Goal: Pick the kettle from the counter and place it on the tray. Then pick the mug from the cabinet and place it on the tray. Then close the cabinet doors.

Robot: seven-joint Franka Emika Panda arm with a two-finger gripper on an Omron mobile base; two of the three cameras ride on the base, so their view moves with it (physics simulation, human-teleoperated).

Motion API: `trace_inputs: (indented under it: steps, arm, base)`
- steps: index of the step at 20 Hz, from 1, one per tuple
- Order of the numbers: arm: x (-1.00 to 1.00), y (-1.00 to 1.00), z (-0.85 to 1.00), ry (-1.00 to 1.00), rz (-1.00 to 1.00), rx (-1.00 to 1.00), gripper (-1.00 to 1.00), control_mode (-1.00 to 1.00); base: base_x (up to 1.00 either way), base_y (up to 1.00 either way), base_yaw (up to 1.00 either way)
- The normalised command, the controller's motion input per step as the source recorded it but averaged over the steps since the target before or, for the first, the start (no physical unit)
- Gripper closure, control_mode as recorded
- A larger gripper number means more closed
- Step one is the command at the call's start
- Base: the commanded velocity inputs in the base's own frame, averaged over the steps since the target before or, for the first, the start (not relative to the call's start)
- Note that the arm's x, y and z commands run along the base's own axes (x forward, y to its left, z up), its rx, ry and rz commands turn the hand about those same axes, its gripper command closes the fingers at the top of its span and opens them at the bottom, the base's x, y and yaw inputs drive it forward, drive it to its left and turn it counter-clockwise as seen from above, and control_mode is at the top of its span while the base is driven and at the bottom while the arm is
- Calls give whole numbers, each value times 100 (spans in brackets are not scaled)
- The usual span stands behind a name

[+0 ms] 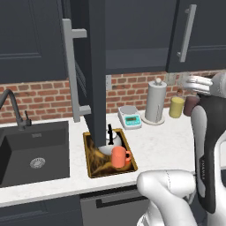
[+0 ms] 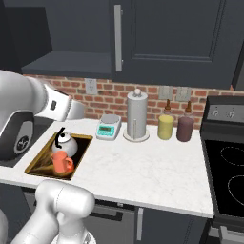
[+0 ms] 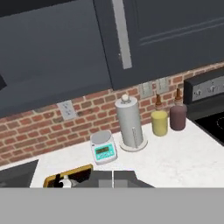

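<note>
Left base view, centre: a rectangular shallow dark tray with a gold rim and golden-brown swirl pattern [image 1: 95,165] lies on the white, lightly speckled stone counter [image 1: 163,141], just to the right of the dark inset sink basin [image 1: 35,152]. On the tray stand two things: a small squat round silver-white kettle with a thin black upright handle [image 1: 112,139] toward the rear, and a small coral-orange cylindrical mug with a side loop handle [image 1: 120,156] toward the front, the two touching or nearly so. Running down the upper centre of the frame, a tall dark navy flat-panel cabinet door with a long vertical grey bar handle [image 1: 95,66] stands swung open, seen edge-on and overlapping the tray's rear. At upper right, a second navy door [image 1: 198,35] appears shut.

Behind the tray, at middle right, a small white kitchen scale with a teal display [image 1: 130,117], a tall white paper-towel roll on its stand [image 1: 156,102], a yellow jar [image 1: 177,107] and a dark-red jar [image 1: 191,105] line the red brick backsplash [image 1: 132,88].

Hand view, bottom centre: the two-finger gripper [image 3: 113,178] is clenched, its tips pressed together with nothing between them, raised above the counter with the tray's corner at lower left.

Right base view, right edge: a black cooktop [image 2: 228,167].
</note>
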Motion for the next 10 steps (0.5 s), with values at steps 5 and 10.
trace_inputs:
  steps: [5, 10]
  arm:
    - [-18, 64, 0, 3, -2, -23, 100, -100]
    - [-9, 56, 0, -4, -2, -20, 100, -100]
  base:
    - [0, 0, 0]
    - [0, 0, 0]
